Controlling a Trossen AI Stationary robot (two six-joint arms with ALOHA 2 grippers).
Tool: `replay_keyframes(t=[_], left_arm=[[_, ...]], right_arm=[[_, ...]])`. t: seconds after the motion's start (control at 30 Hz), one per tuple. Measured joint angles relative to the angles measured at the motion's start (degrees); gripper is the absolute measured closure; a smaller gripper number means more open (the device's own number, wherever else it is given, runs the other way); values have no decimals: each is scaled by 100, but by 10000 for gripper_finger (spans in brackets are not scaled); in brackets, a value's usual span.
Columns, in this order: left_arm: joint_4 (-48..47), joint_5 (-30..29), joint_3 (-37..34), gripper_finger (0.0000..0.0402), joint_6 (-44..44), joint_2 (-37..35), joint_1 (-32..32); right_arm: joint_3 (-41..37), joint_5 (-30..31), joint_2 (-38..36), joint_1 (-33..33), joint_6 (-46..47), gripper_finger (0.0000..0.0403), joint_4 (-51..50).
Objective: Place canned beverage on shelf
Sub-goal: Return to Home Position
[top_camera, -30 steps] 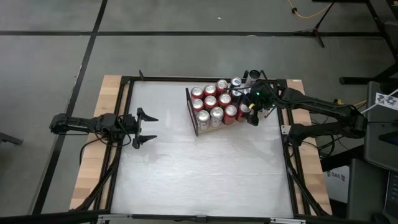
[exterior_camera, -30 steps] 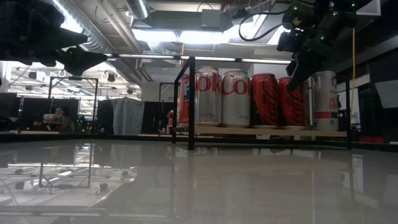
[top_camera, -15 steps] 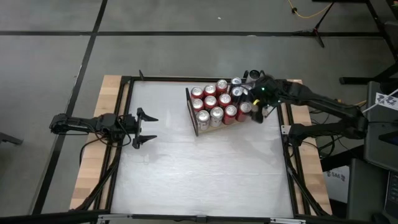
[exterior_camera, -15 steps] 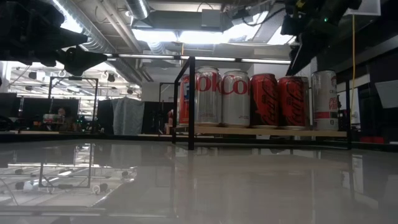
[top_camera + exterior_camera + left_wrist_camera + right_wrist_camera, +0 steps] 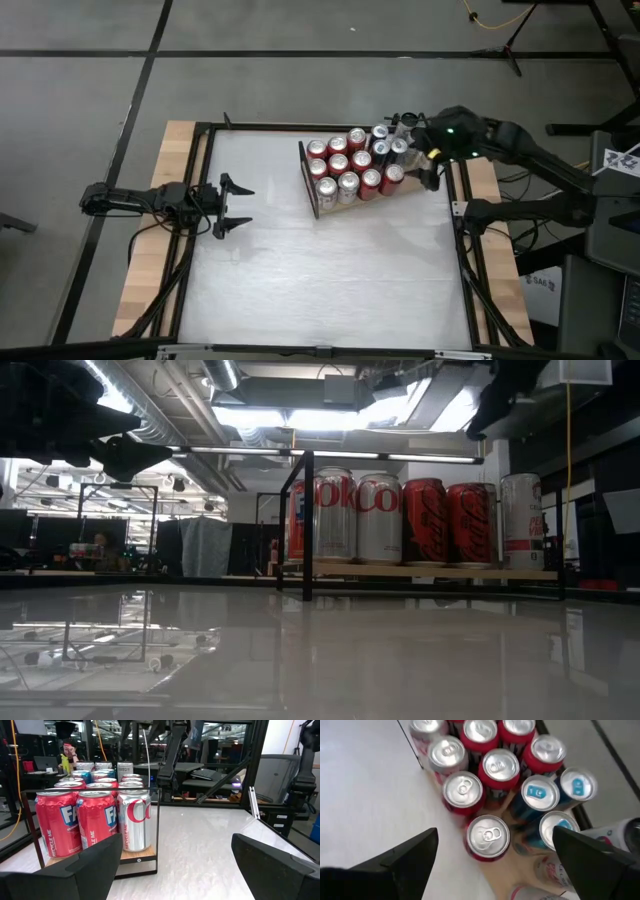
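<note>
Canned beverages [image 5: 348,167]: packed upright in rows on the shelf [image 5: 309,182], upper centre-right of the high view, with neighbours touching or nearly so. The right gripper [image 5: 426,175] hangs just beside the right end of the cluster, next to the outermost red can [image 5: 393,175]. The left gripper [image 5: 240,206] waits well apart at mid-left over the white table [image 5: 300,290].

Low view: the front row stands level on the board, with the dark rail [image 5: 308,525] at its left. We see another rail at the board's right end. The right arm's dark bulk sits at upper right, above the can tops and clear of them.

Left wrist view: the fingers are spread with nothing between them. The cans stand upright behind the rail at left of frame.

Right wrist view: the fingers are splayed wide and empty. Can tops lie directly below, the outermost red can near frame centre and blue cans [image 5: 536,795] toward the right.

Risks, as we judge them:
- If the right arm leaves low or swings sideways, a finger could clip the outermost can.
- With the cans packed this tight, one knock would carry along the row.
- The open front offers nothing to stop a can sliding off.
- A straight lift before any sideways travel looks safest.
</note>
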Motion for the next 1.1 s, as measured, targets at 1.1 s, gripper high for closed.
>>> replay_keyframes(t=[1.1], left_arm=[[0,1,0,34,0,0,1]], right_arm=[[-2644,1111,-3897,2267,1125,20,2880]])
